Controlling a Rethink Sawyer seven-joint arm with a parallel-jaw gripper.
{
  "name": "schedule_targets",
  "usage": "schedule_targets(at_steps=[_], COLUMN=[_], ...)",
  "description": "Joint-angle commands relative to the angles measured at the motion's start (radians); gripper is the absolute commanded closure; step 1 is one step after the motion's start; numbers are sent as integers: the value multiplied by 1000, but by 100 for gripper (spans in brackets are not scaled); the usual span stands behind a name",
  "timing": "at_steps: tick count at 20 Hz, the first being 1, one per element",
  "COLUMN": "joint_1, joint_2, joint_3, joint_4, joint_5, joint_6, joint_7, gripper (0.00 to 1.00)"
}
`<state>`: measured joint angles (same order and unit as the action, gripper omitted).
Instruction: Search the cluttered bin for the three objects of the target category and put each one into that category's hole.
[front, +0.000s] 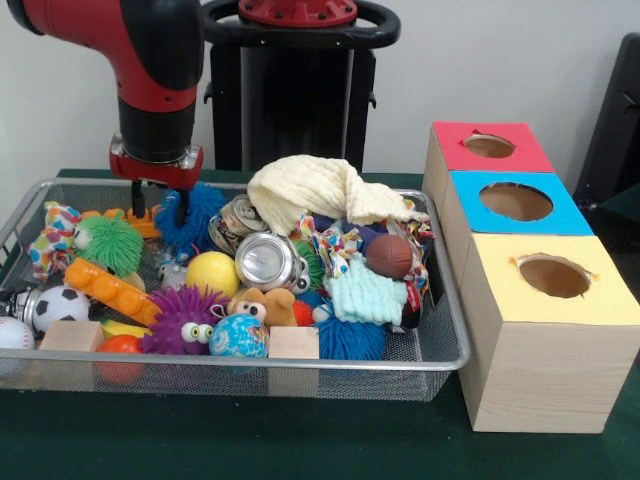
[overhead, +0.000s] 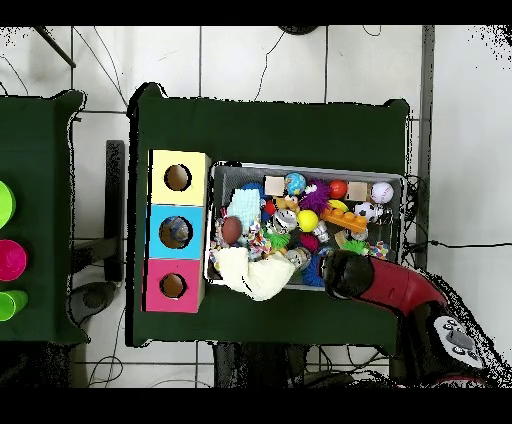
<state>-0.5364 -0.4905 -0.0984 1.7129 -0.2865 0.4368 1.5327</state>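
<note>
The silver wire mesh bin (front: 440, 350) holds a heap of toys; it also shows in the overhead view (overhead: 402, 182). My gripper (front: 160, 205) hangs over the bin's far left corner. It is open and empty, with its fingertips (front: 183, 207) just above a blue fuzzy toy (front: 197, 218) and an orange piece (front: 146, 224). Three wooden boxes stand right of the bin, with a red top (front: 520, 150), a blue top (front: 565, 210) and a yellow top (front: 600, 295), each with a round hole. In the overhead view the arm (overhead: 385, 285) hides the gripper.
In the bin lie a cream cloth (front: 320, 188), two crushed cans (front: 268, 262), a soccer ball (front: 60, 305), a yellow ball (front: 212, 272), a globe ball (front: 238, 337), a brown football (front: 389, 256), green (front: 108, 243) and purple (front: 183, 318) fuzzy toys, and wooden blocks (front: 294, 343).
</note>
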Motion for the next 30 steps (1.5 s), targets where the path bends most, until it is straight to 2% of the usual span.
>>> schedule_targets(at_steps=[1, 5, 6, 10, 13, 24, 30], joint_1=[6, -2, -23, -121, -142, -139, -140], joint_2=[24, 18, 19, 48, 38, 52, 43], joint_3=[-25, -15, 6, 115, 137, 124, 135], joint_4=[18, 34, 55, 148, 212, 266, 299], joint_5=[39, 54, 61, 90, 125, 216, 256], joint_6=[109, 78, 35, -243, -316, -176, -162], joint_7=[166, 162, 163, 221, 279, 211, 197], gripper=[0, 0, 0, 0, 0, 0, 0])
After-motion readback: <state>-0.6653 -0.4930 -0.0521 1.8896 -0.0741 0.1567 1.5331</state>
